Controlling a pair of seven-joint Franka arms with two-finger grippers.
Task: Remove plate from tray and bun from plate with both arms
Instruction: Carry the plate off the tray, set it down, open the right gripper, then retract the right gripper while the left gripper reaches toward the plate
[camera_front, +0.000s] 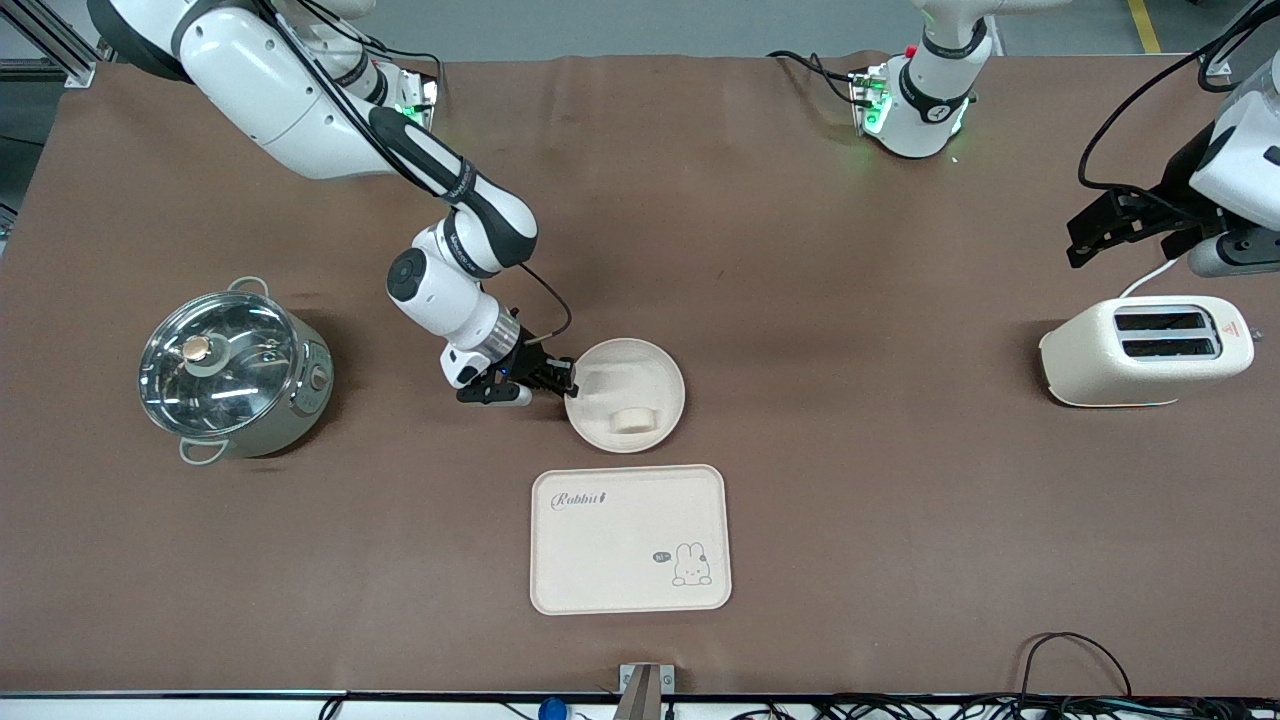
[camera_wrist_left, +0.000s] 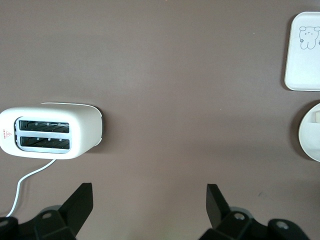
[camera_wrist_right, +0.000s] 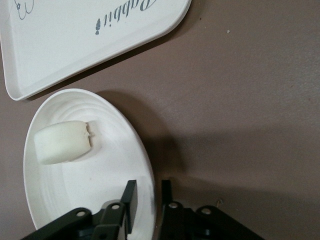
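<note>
Looks like the plate step is wrapping up: the tray is sitting bare and the plate is lying on the table just beside it, with the bun on it needing lifting off next. The right gripper is straddling the plate's rim, jaws barely apart, while the left gripper is waiting wide open and empty near the toaster.
</note>
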